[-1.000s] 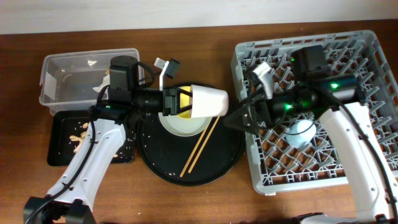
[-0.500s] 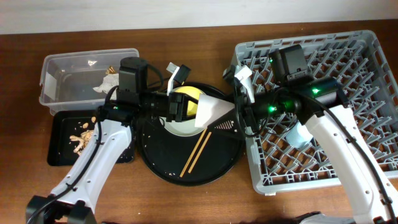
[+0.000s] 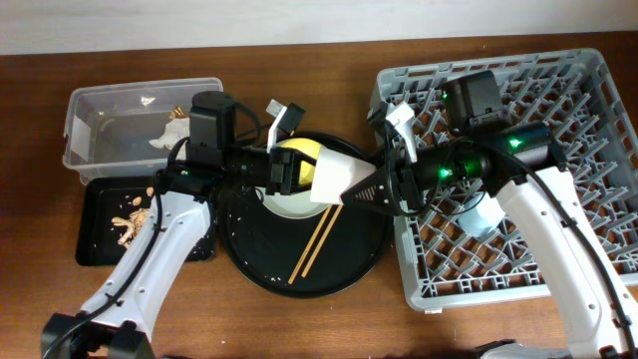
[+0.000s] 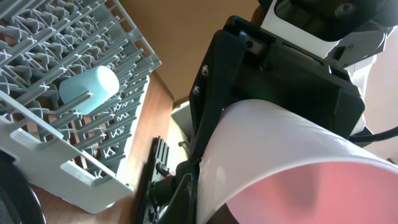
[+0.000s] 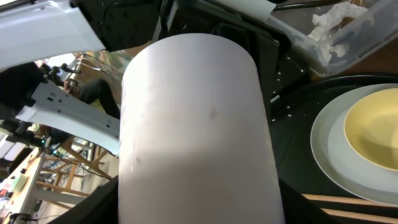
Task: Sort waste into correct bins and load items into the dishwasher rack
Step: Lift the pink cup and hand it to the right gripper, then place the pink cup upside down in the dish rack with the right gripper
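The rack [image 3: 588, 90] is set at the R side of the table [image 3: 299, 60], w/ a second cup [image 3: 483, 214] laid on its side in it, nr the middle. The round tray [image 3: 299, 279] is placed just L of the rack. A plate [image 3: 284, 207] is set in its rear half, w/ a bowl [image 3: 297, 160] on it. Chopsticks [image 3: 319, 244] are laid aslant in front & R of the plate. A cup [image 3: 339, 179] is held on its side above the tray's R part, btwn bowl & rack. At far L the tub [image 3: 110, 125] is set behind the flat tray [image 3: 95, 249]. Tissue [image 3: 167, 135] is seen at the tub's R end, scraps [image 3: 130, 219] in the flat tray.
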`<move>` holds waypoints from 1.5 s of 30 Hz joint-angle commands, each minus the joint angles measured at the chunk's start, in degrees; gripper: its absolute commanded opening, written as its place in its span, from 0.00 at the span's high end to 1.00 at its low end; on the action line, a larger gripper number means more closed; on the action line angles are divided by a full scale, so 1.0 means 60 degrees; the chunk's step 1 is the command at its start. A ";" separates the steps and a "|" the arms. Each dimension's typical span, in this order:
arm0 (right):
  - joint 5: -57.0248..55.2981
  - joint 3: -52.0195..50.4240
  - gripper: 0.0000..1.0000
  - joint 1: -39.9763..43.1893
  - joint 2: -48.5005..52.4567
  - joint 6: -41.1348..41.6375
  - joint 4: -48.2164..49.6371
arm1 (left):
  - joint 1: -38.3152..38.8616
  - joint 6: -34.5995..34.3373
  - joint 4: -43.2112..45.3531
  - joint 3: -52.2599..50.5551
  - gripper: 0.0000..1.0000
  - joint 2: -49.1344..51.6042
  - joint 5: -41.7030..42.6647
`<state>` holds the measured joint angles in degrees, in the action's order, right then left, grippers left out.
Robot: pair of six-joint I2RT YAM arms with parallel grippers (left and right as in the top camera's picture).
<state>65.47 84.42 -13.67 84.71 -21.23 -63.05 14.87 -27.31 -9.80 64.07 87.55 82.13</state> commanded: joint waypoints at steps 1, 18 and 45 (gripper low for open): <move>-0.0259 0.0000 0.40 0.0044 0.0033 0.0004 -0.0073 | 0.0015 -0.0044 0.0029 0.0098 0.90 -0.0004 -0.0350; -0.8459 0.1942 0.81 0.3096 -0.0022 0.2725 -0.3497 | -0.1042 0.3286 -0.6666 0.0098 0.53 -0.1701 -1.1664; -1.0735 0.4080 0.96 0.4969 0.5002 0.4258 -0.4346 | -0.1071 0.3282 -0.6881 0.0098 0.53 -0.2051 -1.1661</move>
<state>-0.40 107.85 15.59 113.34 4.47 -89.60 8.64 -8.56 -51.00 64.73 75.96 12.78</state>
